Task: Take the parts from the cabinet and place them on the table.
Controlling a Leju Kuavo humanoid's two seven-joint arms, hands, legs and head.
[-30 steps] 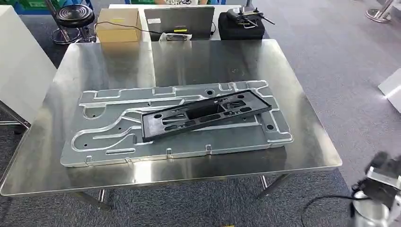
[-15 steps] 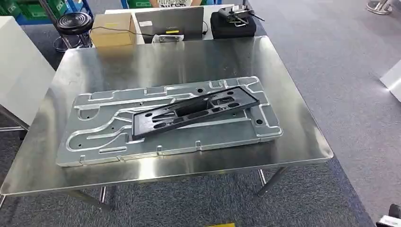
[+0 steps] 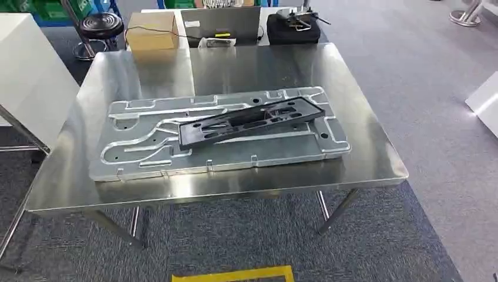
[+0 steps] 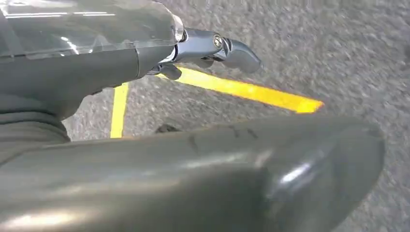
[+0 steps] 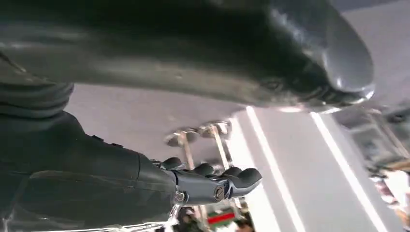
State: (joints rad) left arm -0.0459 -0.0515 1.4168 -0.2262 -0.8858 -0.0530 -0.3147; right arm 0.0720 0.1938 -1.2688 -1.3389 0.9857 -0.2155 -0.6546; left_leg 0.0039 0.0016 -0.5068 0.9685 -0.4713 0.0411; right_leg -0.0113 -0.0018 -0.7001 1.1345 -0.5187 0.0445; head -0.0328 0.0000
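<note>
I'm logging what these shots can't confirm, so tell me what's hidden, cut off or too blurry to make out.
- Cabinet: not seen in the head view, so parts left there can't be told.
- Silver plate: the middle is covered by the black frame, head view.
- Person behind the laptop: cut by the top edge, head view.
- Left hand: thumb covers much, floor blurred.
- Right hand: background blurred, grip unclear.

Black part (image 3: pixel 249 122); silver plate (image 3: pixel 147 150); grey carpet (image 3: pixel 423 88)
</note>
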